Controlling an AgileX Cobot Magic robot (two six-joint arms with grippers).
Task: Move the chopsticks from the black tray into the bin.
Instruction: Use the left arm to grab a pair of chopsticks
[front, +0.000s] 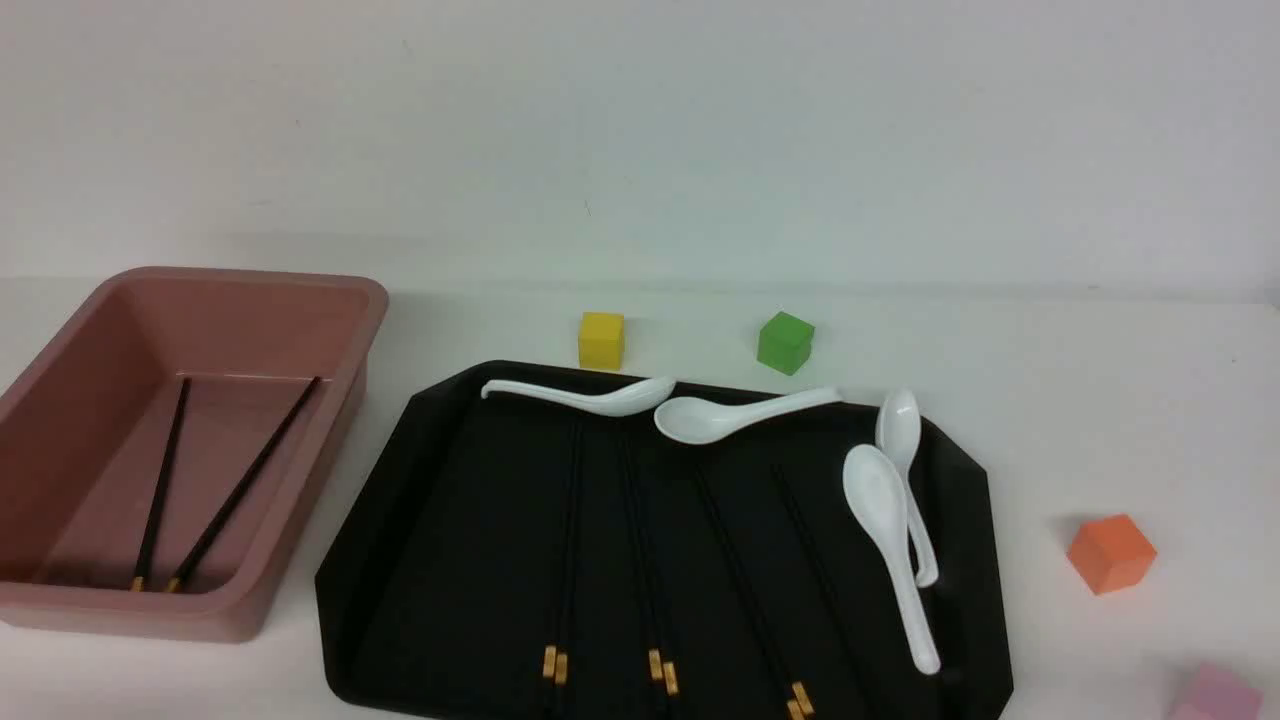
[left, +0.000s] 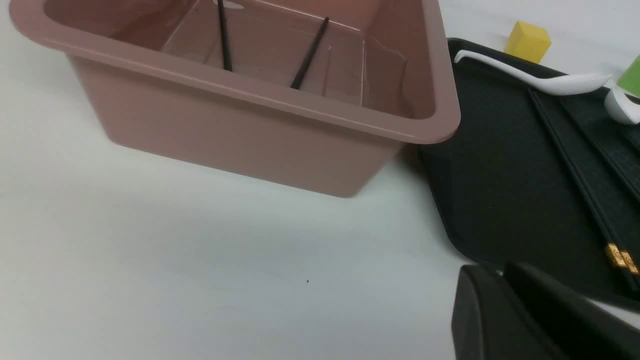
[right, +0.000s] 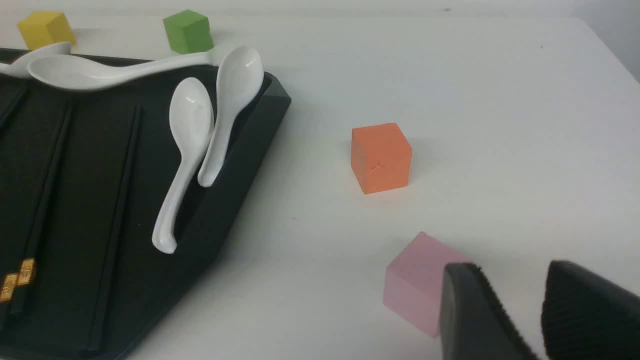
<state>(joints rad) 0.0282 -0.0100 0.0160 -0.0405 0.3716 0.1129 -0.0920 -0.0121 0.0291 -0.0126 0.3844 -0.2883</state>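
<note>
Black on black, the chopsticks (front: 645, 560) on the black tray (front: 470, 540) barely show. Gold bands at its near edge count three pairs, and one more chopstick shows no band, so at least seven. Another two chopsticks (front: 245, 482) lie inside the bin (front: 330, 290) by the table's left edge.

The front view catches neither arm. The left gripper (left: 492, 272) is cut off in its wrist view with fingers overlapping, but it is shut. The right gripper (right: 515, 280) is parted and empty, beside the pink cube (right: 415, 285) at the near right corner.

Four white spoons (front: 890, 520), and four cubes in all: yellow cube (front: 601, 340), green cube (front: 785, 342), orange cube (front: 1110, 552).
</note>
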